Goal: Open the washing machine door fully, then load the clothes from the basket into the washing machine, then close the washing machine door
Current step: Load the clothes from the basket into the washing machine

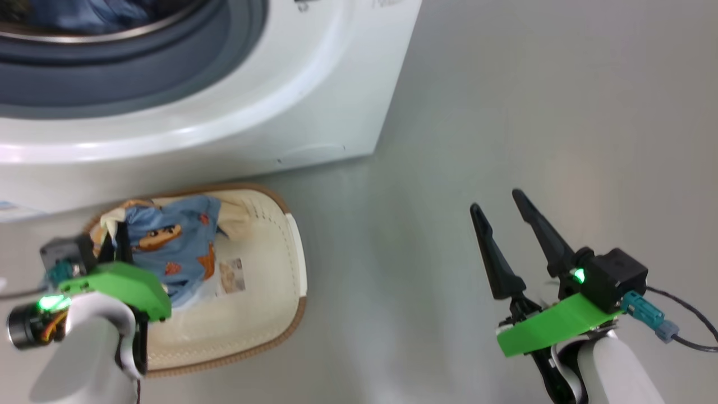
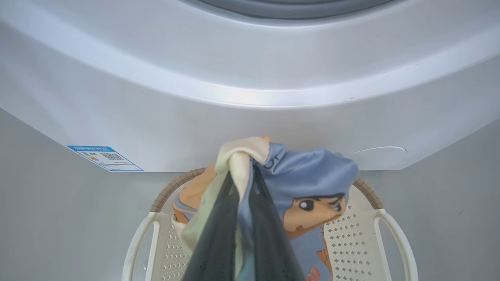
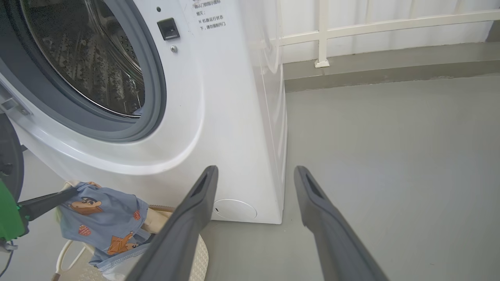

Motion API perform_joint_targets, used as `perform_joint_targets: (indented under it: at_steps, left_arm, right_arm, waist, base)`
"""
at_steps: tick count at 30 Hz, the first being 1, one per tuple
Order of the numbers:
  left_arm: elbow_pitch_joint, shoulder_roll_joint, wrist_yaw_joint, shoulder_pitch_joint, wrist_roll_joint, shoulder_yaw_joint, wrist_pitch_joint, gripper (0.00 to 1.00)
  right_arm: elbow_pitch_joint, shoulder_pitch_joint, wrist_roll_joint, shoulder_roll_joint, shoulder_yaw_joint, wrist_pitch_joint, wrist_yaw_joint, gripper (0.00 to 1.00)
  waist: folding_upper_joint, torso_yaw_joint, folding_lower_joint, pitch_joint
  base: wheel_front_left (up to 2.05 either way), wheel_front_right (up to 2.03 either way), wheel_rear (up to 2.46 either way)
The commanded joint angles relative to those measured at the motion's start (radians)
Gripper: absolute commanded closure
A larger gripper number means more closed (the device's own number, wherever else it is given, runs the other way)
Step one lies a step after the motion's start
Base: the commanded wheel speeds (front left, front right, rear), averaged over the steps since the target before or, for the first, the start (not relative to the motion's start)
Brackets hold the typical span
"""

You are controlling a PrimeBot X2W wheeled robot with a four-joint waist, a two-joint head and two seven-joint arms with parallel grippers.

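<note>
My left gripper [image 1: 116,238] is shut on the clothes [image 1: 168,241], a light blue and cream piece printed with a cartoon boy. It holds the piece bunched up over the left part of the cream basket [image 1: 280,269]. In the left wrist view the fingertips [image 2: 244,171] pinch the clothes [image 2: 312,175] just above the basket [image 2: 351,234], facing the washing machine [image 2: 250,117]. The washing machine [image 3: 218,117] stands with its drum [image 3: 90,62] uncovered, and a black curved edge of the door [image 3: 9,156] shows at the far left. My right gripper [image 1: 495,201] hangs open over the bare floor.
Blue fabric [image 1: 84,17] lies inside the drum behind the grey-blue gasket [image 1: 140,78]. Grey floor [image 1: 533,112] stretches to the right of the machine. A white railing [image 3: 351,27] and a low kerb run along the back. The round filter cover [image 3: 234,208] sits low on the machine's front.
</note>
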Motion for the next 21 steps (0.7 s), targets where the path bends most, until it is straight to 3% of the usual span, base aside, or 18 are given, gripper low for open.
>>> perform_joint_targets:
  at_steps: [1, 12, 21]
  left_arm:
    - [-0.037, 0.045, 0.014, 0.024, 0.012, 0.039, -0.012, 1.0]
    - [-0.453, 0.054, 0.078, 0.286, 0.117, 0.156, -0.012, 1.0]
    - [-0.694, 0.068, 0.127, 0.441, 0.155, 0.174, -0.01, 1.0]
  right_arm:
    - [-0.024, 0.026, -0.008, 0.004, 0.019, 0.003, 0.002, 0.0]
    - [-0.025, 0.109, -0.01, 0.004, 0.001, 0.039, 0.002, 0.0]
    - [-0.049, 0.17, -0.01, 0.004, -0.008, 0.066, 0.002, 0.0]
  waist:
    - [0.0, 0.025, 0.0, -0.072]
    - [0.0, 0.047, 0.0, -0.222]
    - [0.0, 0.075, 0.0, -0.311]
  base:
    - [0.0, 0.0, 0.0]
    - [0.0, 0.0, 0.0]
    - [0.0, 0.0, 0.0]
